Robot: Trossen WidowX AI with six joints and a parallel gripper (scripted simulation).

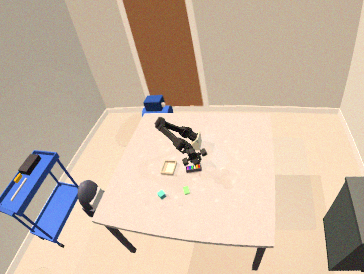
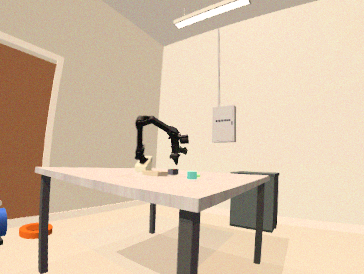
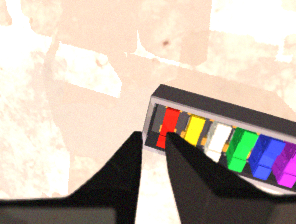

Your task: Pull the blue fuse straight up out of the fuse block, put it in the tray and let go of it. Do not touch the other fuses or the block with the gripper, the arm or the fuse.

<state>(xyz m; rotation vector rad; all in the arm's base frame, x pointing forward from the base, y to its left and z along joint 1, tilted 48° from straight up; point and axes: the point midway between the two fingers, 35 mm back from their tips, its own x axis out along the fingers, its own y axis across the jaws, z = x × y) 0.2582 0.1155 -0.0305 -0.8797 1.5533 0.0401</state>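
The dark fuse block [image 3: 225, 145] lies on the table and holds a row of upright fuses: red, yellow, white, green, the blue fuse [image 3: 265, 155] and a magenta one. In the wrist view my gripper [image 3: 153, 138] hovers above the block's red-fuse end, well left of the blue fuse. Its fingers stand close together with the block's red-fuse end showing at the tips and bare table below it in the narrow gap, so they hold nothing. From the top view the gripper [image 1: 192, 161] is just above the block [image 1: 194, 170], and the tan tray [image 1: 169, 167] lies to the block's left. From the side the gripper [image 2: 175, 160] hangs a little above the block [image 2: 173, 171].
A teal cube [image 1: 161, 194] and a green cube [image 1: 186, 190] lie on the table nearer the front edge. The arm's base stands at the table's back side. A blue cart [image 1: 30, 195] and a grey cabinet [image 1: 347, 225] stand on the floor off the table.
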